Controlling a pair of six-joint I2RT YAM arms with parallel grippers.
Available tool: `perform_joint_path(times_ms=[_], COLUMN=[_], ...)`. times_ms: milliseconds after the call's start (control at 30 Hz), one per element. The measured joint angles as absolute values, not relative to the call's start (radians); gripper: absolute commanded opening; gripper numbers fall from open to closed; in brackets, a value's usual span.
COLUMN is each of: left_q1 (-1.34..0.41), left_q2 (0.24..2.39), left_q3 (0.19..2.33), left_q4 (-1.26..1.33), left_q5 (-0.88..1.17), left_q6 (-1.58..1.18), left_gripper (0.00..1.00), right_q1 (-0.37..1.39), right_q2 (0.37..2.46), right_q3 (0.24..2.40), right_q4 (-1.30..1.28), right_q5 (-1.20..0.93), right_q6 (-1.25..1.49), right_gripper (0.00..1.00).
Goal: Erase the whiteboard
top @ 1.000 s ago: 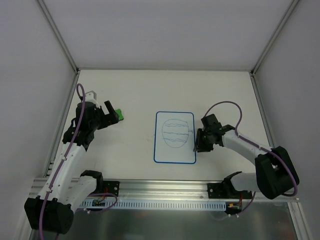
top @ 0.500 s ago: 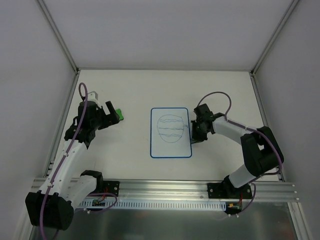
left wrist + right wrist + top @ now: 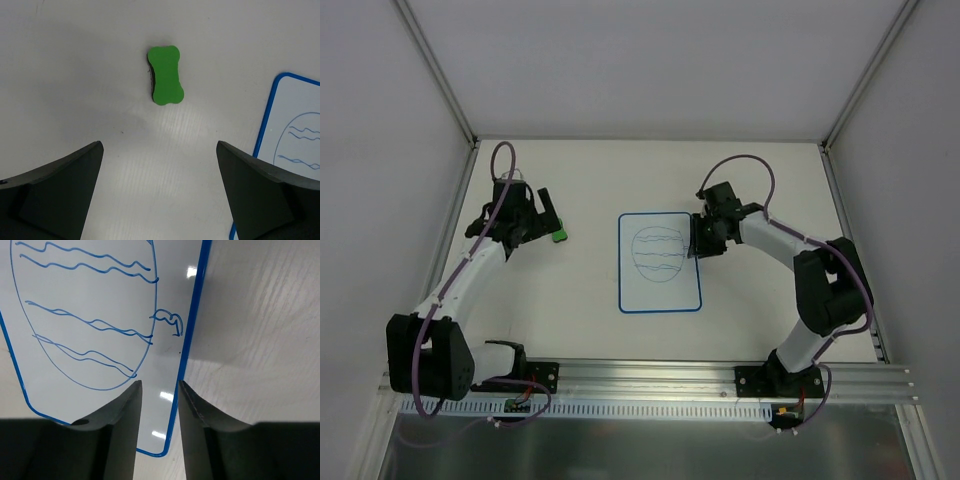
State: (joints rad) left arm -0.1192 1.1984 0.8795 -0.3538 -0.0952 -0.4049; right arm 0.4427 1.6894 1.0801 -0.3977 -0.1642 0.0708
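Right gripper (image 3: 159, 386) slightly parted, whiteboard (image 3: 85, 352) partly cropped

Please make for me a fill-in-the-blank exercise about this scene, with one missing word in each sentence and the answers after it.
1. The small eraser lying ahead of the left tool is ___ in colour.
2. The border and the drawing of the whiteboard are both ___.
3. In the top view, the right tool is at the ___ edge of the whiteboard.
4. The left tool is wide ___ and holds nothing.

Missing words: green; blue; right; open
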Motion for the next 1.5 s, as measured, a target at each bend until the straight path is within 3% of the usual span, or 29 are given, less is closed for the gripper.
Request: perform_joint_path(times_ms=[167,300,700,1500], left_q1=[-0.119,-0.119,-0.120,-0.158], left_q2=[1.364,1.503,1.757,1.839], left_q3=[0.966,1.024,1.157,1.183], left_q4=[-0.344,-0.344,-0.341,-0.339], left_q5=[-0.132,-0.142,-0.170,-0.204], left_q6=[-0.406,-0.420,-0.458,-0.472], left_gripper=[0.95,0.91,0.67,0.43], right_q1=[0.443,0.442,0.442,0.438], right_q2=[1.635,1.504,1.192,1.246], right_q3=[1.056,0.992,0.780,0.707], right_q4=[-0.398,-0.400,-0.401,-0.370], right_q5=[-0.168,-0.157,-0.101,-0.139], right_q6=[0.063,0.067,0.070,0.093], right_gripper=[0.72,0.84,0.84,0.83])
